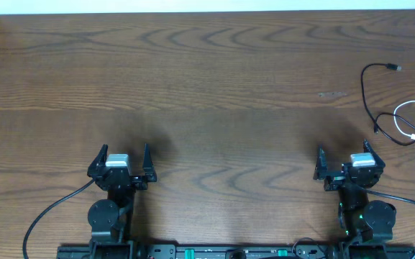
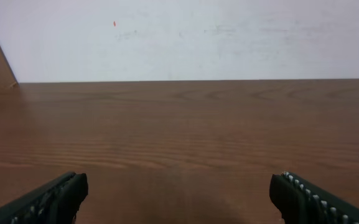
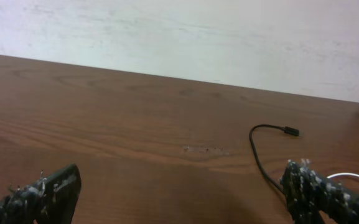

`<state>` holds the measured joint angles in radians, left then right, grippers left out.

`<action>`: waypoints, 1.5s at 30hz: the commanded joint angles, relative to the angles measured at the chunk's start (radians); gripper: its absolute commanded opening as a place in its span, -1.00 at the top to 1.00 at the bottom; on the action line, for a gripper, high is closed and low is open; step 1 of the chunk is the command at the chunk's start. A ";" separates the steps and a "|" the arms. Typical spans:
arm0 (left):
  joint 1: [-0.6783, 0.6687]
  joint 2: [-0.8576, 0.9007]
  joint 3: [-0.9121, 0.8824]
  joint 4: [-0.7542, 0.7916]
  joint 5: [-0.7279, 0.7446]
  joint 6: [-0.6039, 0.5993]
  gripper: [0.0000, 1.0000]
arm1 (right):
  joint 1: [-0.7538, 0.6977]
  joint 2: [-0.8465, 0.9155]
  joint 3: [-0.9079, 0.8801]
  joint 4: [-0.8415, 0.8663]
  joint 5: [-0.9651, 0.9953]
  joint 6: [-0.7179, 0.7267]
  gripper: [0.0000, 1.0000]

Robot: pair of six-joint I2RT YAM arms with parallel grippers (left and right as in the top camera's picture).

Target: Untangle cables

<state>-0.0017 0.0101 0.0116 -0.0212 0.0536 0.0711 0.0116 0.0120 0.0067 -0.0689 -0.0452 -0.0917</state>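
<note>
Two cables (image 1: 364, 90), far right, well apart from right jaws

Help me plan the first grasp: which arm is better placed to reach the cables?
Right. The black cable and white cable lie on the robot's right, close to the right arm's fingers; the left arm's fingers are far off.

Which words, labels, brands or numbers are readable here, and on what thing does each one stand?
None can be read.
The table, black cable, white cable, left gripper and right gripper show no text.
The pale smudge on the table is too blurred to tell.
</note>
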 commanded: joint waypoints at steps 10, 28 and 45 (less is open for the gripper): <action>0.001 -0.009 -0.008 -0.049 -0.009 -0.080 -0.96 | 0.009 -0.006 -0.001 -0.005 -0.002 -0.010 -0.98; -0.080 -0.009 -0.008 -0.049 -0.009 -0.080 -0.96 | 0.009 -0.006 -0.001 -0.005 -0.002 -0.010 -0.98; -0.080 -0.006 -0.008 -0.049 -0.009 -0.080 -0.96 | 0.009 -0.006 -0.001 -0.005 -0.002 -0.010 -0.99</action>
<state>-0.0772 0.0101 0.0116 -0.0212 0.0536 -0.0032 0.0116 0.0120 0.0067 -0.0689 -0.0452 -0.0917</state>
